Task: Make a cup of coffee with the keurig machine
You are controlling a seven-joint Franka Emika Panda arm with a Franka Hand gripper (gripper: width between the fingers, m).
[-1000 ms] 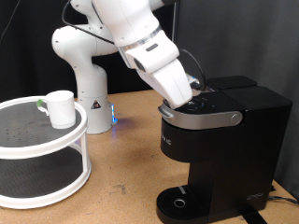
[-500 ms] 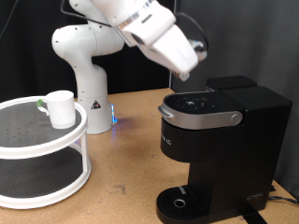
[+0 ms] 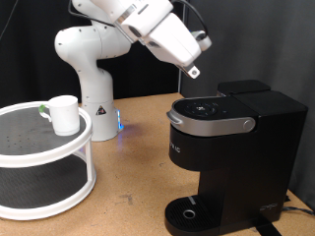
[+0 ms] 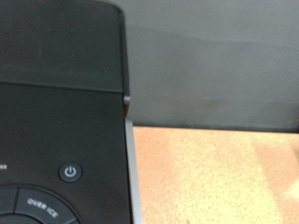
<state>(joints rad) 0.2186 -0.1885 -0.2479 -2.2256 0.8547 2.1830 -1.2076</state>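
Your gripper (image 3: 193, 70) hovers above the keurig machine (image 3: 231, 147), lid down; I can't tell its jaw state. The cup (image 3: 64, 114) waits on the rack's (image 3: 49, 147) top tier, so brewing hasn't begun.

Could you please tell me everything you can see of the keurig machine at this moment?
The keurig machine is a boxy matte black coffee maker standing upright on the wooden table, at the exterior view's right. Its lid is shut, with a grey arched handle across the front and a round drip tray at the base, with nothing on it. The wrist view shows a power button. The gripper hovers above without touching it.
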